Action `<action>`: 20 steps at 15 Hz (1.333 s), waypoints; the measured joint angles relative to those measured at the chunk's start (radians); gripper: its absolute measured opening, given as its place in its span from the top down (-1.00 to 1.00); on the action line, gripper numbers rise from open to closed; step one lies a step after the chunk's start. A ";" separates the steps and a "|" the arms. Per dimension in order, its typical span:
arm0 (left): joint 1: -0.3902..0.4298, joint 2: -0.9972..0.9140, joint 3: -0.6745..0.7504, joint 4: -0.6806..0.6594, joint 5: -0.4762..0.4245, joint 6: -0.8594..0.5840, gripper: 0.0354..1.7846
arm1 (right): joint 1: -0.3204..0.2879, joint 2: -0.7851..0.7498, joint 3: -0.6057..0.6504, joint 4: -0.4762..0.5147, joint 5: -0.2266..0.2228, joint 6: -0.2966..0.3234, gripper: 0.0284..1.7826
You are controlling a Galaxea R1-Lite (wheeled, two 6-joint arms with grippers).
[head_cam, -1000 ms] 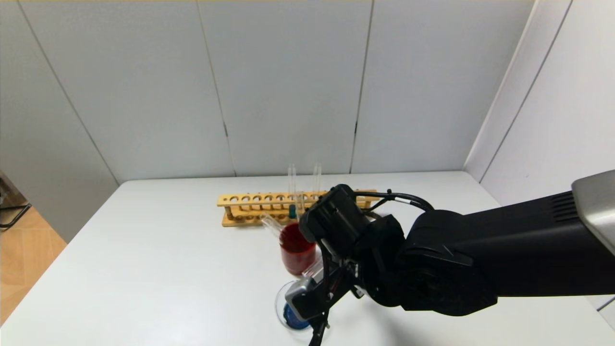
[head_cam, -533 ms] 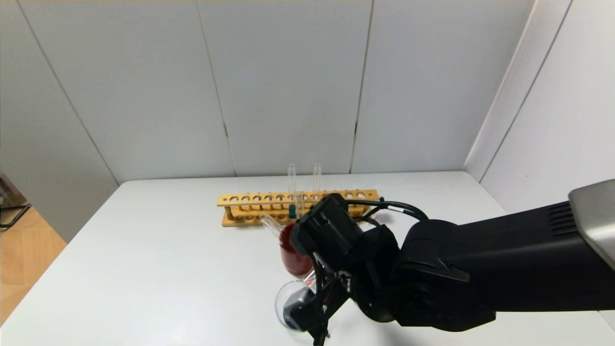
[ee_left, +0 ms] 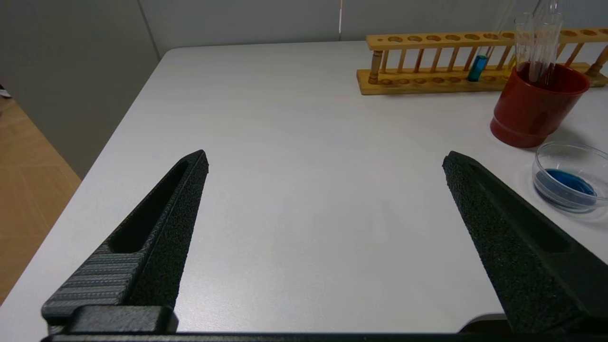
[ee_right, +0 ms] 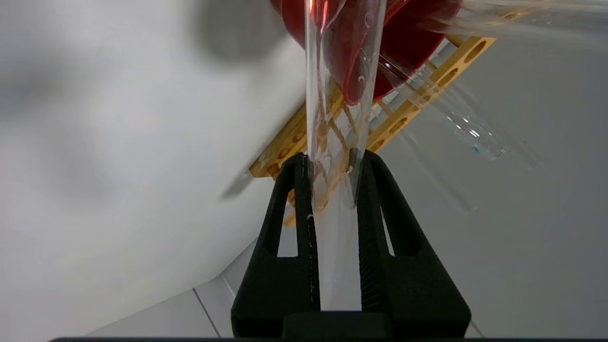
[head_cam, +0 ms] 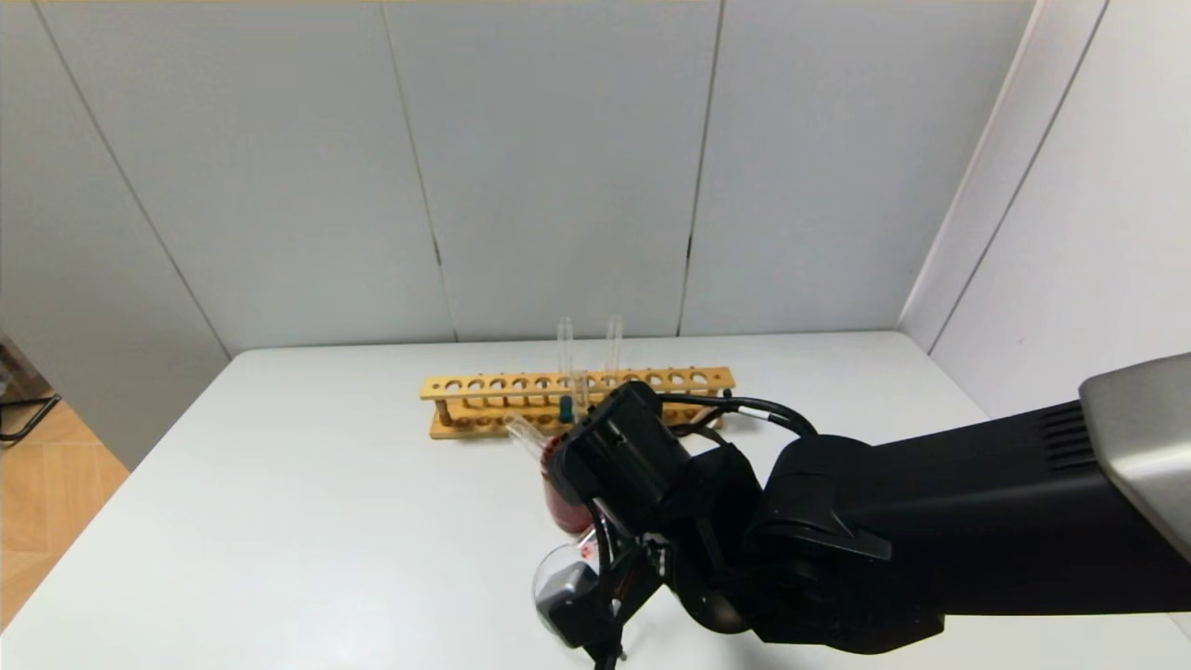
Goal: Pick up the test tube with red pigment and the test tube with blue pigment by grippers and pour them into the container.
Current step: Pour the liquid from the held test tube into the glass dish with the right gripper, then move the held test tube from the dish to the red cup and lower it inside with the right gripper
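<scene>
Rack at the rear, cup and container in front, on the table (head_cam: 307, 484).
Rack (head_cam: 484, 389) farthest back; cup (ee_left: 534, 111) just before it, two tubes (ee_left: 536, 42) standing inside; container (ee_left: 572, 176) nearest, beside the cup. Above the container, right pincer (ee_right: 332, 164) clamped on the test tube with red pigment (ee_right: 339, 95). Off to the left, left pincer (ee_left: 323, 190) spread wide over bare table.

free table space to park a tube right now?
Bare: the table between its left edge and the rack, under the open left claw. Crowded: red cup, container and right claw holding a tube.
</scene>
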 joint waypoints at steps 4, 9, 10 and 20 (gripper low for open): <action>0.000 0.000 0.000 0.000 0.000 0.000 -0.96 | -0.010 -0.002 0.038 -0.122 0.035 0.132 0.66; 0.000 0.000 0.000 0.000 0.000 0.000 -0.96 | -0.006 -0.066 0.055 -0.204 0.170 0.535 0.66; 0.000 0.000 0.000 0.000 0.000 0.000 -0.96 | -0.002 -0.087 0.057 -0.213 0.174 0.658 0.66; 0.000 0.000 0.000 0.000 0.000 0.000 -0.96 | -0.055 -0.199 0.185 -0.846 0.169 1.694 0.66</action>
